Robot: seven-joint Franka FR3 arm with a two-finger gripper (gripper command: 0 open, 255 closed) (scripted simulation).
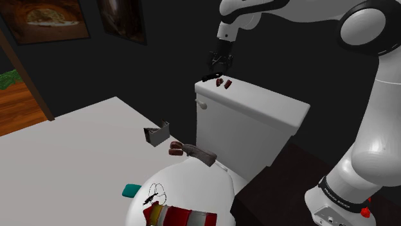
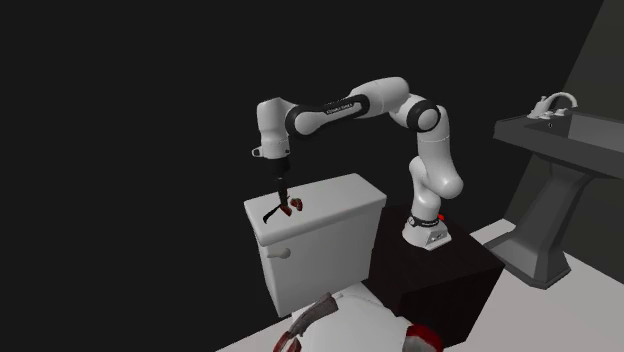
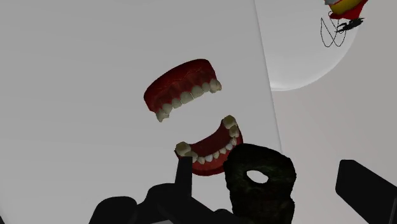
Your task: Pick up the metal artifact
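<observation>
On the white tank lid, reading the shoulder view's left to right, I see the dark artifact beside red dentures. My gripper hangs spread, fingers straddling the artifact. The base-band lettering appears to read "FRANKA EMIKA".

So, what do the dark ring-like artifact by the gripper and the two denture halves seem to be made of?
Artifact: near-black, rough and lumpy with a dull finish, perhaps corroded metal, though the look leaves it open. Denture halves: smooth red gums and off-white teeth, probably plastic or acrylic.
</observation>
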